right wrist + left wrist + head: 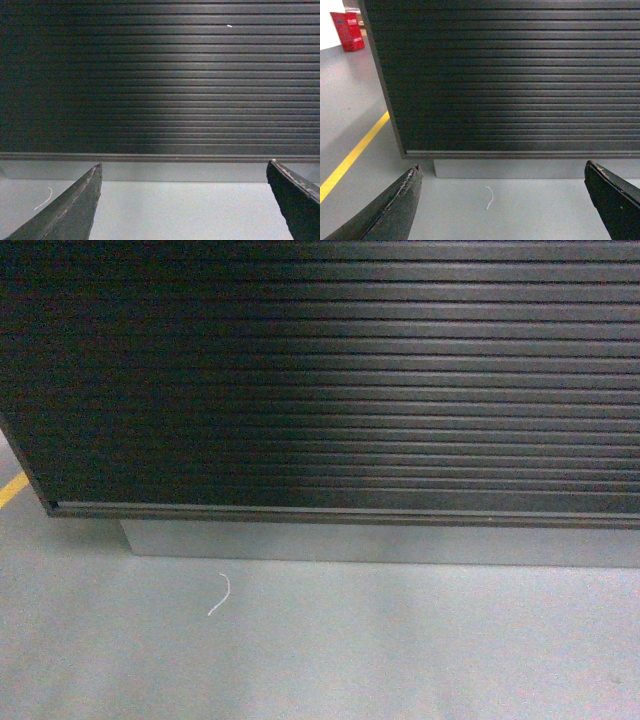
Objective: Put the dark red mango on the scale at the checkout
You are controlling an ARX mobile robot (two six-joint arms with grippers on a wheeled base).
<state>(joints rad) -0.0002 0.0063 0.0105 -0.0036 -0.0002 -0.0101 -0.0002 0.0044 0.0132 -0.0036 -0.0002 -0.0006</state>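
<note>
Directly ahead, I am facing the checkout [330,380] front with the left gripper [502,200] and right gripper [182,200] spread empty, risking bumping its slats.

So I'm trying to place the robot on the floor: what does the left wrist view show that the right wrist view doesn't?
Left wrist only: the checkout's left end, a yellow floor line and a red bin.
Right wrist only: a small white speck on the slats.
Both: the ribbed slats, the grey plinth, a white scrap on the floor, and open, empty fingers.
</note>
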